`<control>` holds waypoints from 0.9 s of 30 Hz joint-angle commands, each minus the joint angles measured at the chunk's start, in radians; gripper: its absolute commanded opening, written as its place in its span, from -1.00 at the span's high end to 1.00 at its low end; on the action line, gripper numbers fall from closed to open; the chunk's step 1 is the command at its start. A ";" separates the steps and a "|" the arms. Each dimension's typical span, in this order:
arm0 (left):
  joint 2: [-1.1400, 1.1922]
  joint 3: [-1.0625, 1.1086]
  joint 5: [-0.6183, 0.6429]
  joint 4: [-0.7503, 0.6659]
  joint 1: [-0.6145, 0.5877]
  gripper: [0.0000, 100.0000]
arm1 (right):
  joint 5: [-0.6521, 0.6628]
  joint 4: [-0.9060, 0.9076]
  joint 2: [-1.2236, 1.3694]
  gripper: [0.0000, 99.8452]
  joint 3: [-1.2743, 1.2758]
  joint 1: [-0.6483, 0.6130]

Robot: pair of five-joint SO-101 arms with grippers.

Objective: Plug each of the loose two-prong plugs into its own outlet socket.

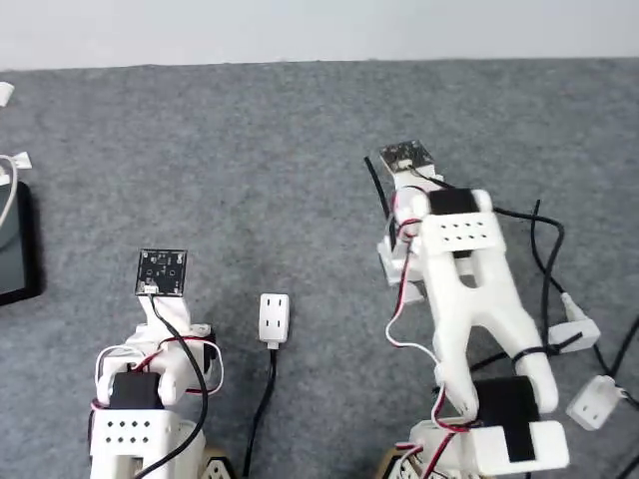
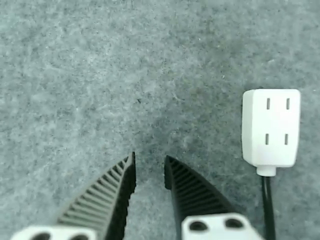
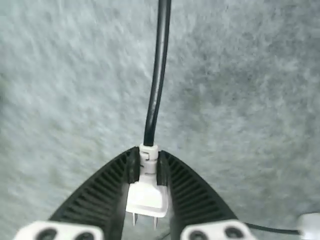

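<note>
High view and both wrists: plug (image 3: 146,197) being held, socket (image 1: 274,317) lying free
High view is showing the socket lying on the felt (image 1: 300,150) between the arms, nearer the left arm (image 1: 140,399). Left wrist view is showing the left gripper (image 2: 150,165) slightly parted and holding nothing, the socket lying apart from it. Right wrist view is showing the right gripper (image 3: 147,159) clamping the plug, its cord (image 3: 157,75) trailing away

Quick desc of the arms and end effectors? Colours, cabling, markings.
Both arms, left arm and right arm, are white plastic with black servo blocks and perforated plates; red, black and white wires loop along them. Left end effector and right end effector have dark ribbed tapering fingers on white bases.
</note>
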 commanded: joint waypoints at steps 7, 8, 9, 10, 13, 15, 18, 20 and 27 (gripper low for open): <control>-0.011 -0.010 -0.006 -0.028 -0.003 0.97 | -0.284 -0.206 0.226 0.98 -0.057 -0.027; -0.011 -0.010 -0.006 -0.028 -0.003 0.97 | -0.282 -0.216 0.255 0.98 -0.061 -0.027; -0.011 -0.010 -0.006 -0.028 -0.003 0.97 | -0.281 -0.225 0.278 0.98 -0.063 -0.027; -0.011 -0.010 -0.006 -0.028 -0.003 0.97 | -0.281 -0.226 0.300 0.98 -0.066 -0.027; -0.011 -0.010 -0.006 -0.028 -0.003 0.97 | -0.255 -0.194 0.348 0.88 -0.115 -0.027; -0.011 -0.010 -0.006 -0.028 -0.003 0.97 | -0.252 -0.165 0.364 0.80 -0.152 -0.027; -0.011 -0.010 -0.006 -0.028 -0.003 0.97 | -0.247 -0.145 0.378 0.77 -0.187 -0.028; -0.011 -0.010 -0.006 -0.028 -0.003 0.97 | -0.244 -0.147 0.374 0.77 -0.190 -0.041; -0.011 -0.010 -0.006 -0.028 -0.003 0.97 | -0.198 -0.145 0.374 0.77 -0.186 -0.104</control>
